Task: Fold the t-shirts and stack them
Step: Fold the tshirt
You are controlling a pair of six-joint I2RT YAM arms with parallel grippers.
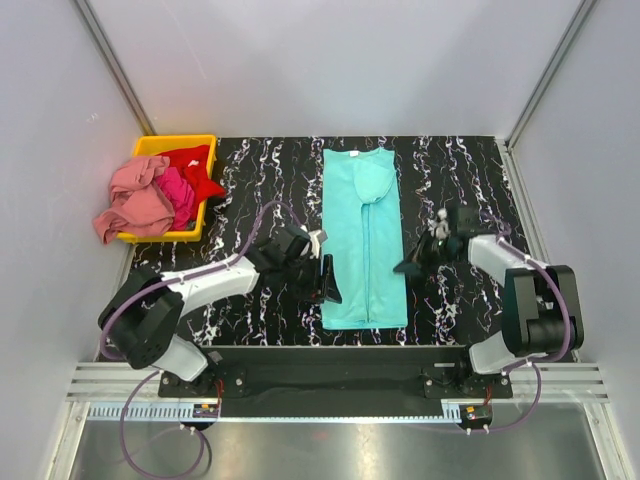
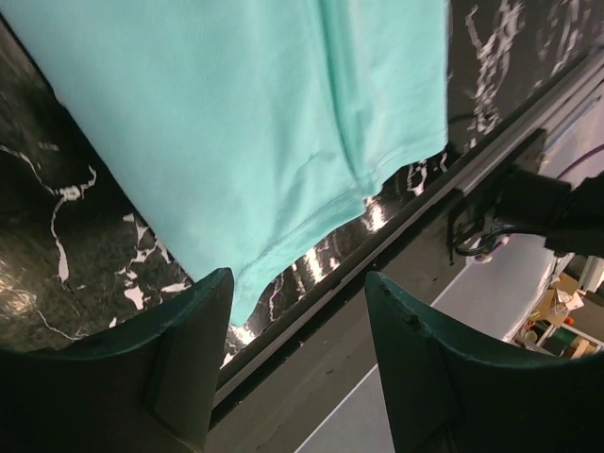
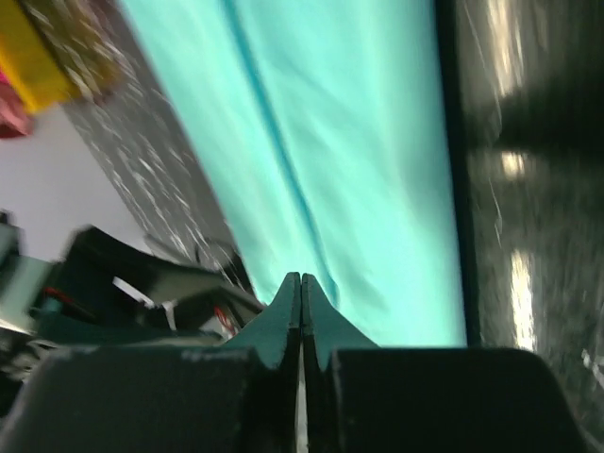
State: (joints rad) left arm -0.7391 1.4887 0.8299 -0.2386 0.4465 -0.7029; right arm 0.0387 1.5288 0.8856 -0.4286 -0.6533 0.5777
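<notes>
The turquoise-teal t-shirt (image 1: 365, 235) lies flat in the middle of the black, white-veined marble-patterned surface (image 1: 260, 180). It is folded into a long narrow strip running from far to near. Both sides are turned in, so their edges meet in a lengthwise seam down its centre, and the collar end is at the far side. The cloth is smooth, matte knit with a stitched hem along its near edge.

At the far left corner sits the yellow bin (image 1: 205, 143), a rectangular tray of hard plastic. Three crumpled shirts are heaped in it: the salmon pink t-shirt (image 1: 135, 200) spills over its left rim, the magenta t-shirt (image 1: 180, 190) is bunched in the middle, and the red t-shirt (image 1: 195, 160) is at the far side, draping over the right rim.

The left gripper (image 1: 328, 282) hovers just beside the strip's near left edge. Its dark, blunt fingers are spread wide with nothing between them, and the hem corner shows beyond them in the wrist view. The right gripper (image 1: 408, 266) sits at the strip's right edge, its tapered tips pressed together. That wrist view is blurred, and no cloth shows between them
</notes>
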